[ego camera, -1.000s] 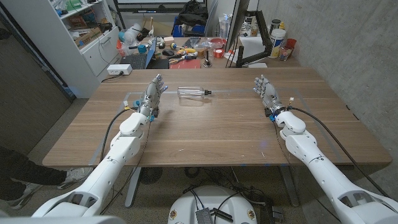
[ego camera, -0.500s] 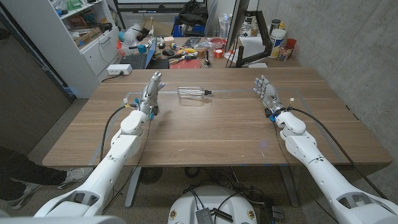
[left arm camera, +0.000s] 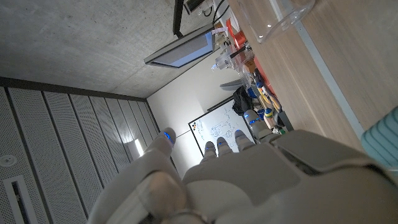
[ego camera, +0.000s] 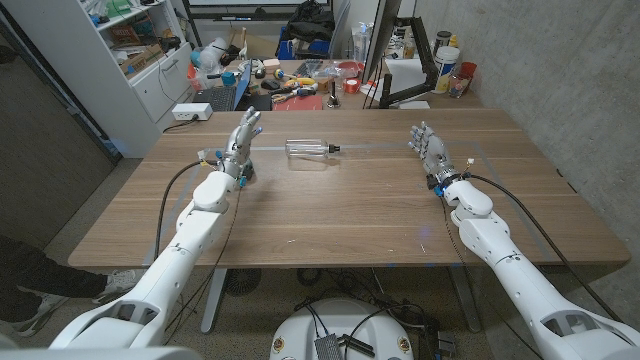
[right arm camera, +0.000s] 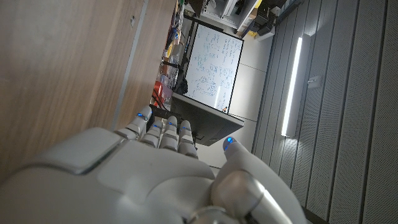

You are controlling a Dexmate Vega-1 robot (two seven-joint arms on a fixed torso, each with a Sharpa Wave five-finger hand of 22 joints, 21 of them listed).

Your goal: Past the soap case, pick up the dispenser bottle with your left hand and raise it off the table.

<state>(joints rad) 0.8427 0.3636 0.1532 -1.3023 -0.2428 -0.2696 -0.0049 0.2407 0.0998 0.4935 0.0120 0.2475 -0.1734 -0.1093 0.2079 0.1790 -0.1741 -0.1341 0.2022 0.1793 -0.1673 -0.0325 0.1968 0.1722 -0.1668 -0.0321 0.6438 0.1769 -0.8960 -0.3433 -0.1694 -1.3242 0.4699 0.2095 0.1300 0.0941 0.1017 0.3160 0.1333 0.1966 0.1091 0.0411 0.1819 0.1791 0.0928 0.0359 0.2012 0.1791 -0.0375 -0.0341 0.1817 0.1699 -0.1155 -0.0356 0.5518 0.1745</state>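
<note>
Head view, left to right. Your left robot hand (ego camera: 241, 136) is raised over the far left part of the surface (ego camera: 330, 215), fingers spread and holding nothing. This appears to be the approach step: the hand is near the bottle (ego camera: 312, 149) but apart from it, and no grasp has begun.

The bottle lies on its side just right of that hand, toward the far edge, its dark nozzle end pointing right. It is clear plastic; whether any liquid is inside cannot be told from these frames. In the left wrist view a clear curved piece (left arm camera: 283, 15) shows at the frame edge over the wood, probably part of the same bottle. No soap case can be made out on the surface, so you have no landmark to steer past.

Next move, as a judgement: carry the left hand to the right until the palm faces the bottle's body, lower it, close the fingers around the barrel, then lift. A lying, round bottle may roll under a glancing touch, so come down squarely on it.

Your right robot hand (ego camera: 430, 148) stands at the far right of the surface, well apart from the bottle, fingers extended close together and holding nothing; it has no part in this step.
</note>
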